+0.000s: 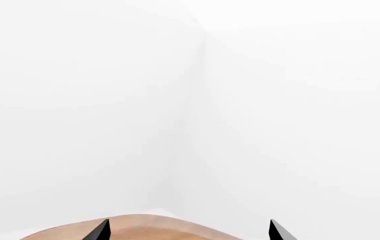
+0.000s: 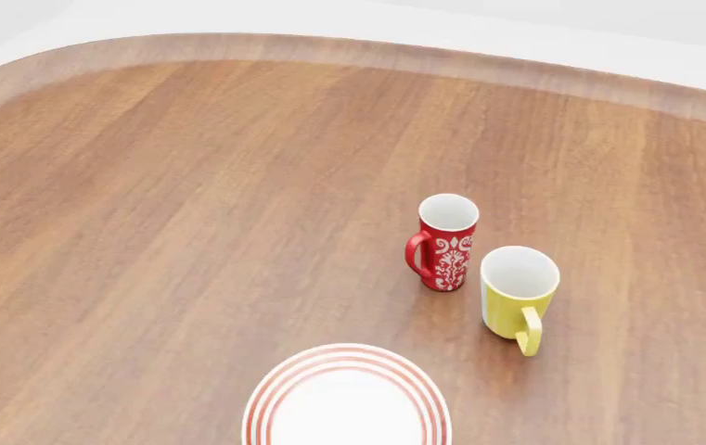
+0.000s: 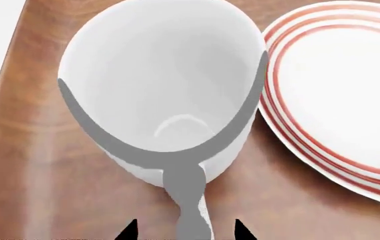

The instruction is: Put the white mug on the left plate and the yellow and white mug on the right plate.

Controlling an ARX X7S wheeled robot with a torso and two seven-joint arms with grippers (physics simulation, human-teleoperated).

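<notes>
The right pincer (image 3: 184,231), tips spread astride the handle, hovers over the large glossy white mug (image 3: 160,90), which stands on the wooden surface (image 3: 36,175) just beside a red-ringed white plate (image 3: 336,95), ready for pinching. The left pincer (image 1: 188,231) is spread, empty.

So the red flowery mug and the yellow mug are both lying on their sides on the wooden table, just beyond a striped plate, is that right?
Not quite. In the head view the red flowery mug and the yellow mug stand upright, open tops up, not on their sides. The rest holds: they are on the wooden table, just beyond the striped plate.
</notes>
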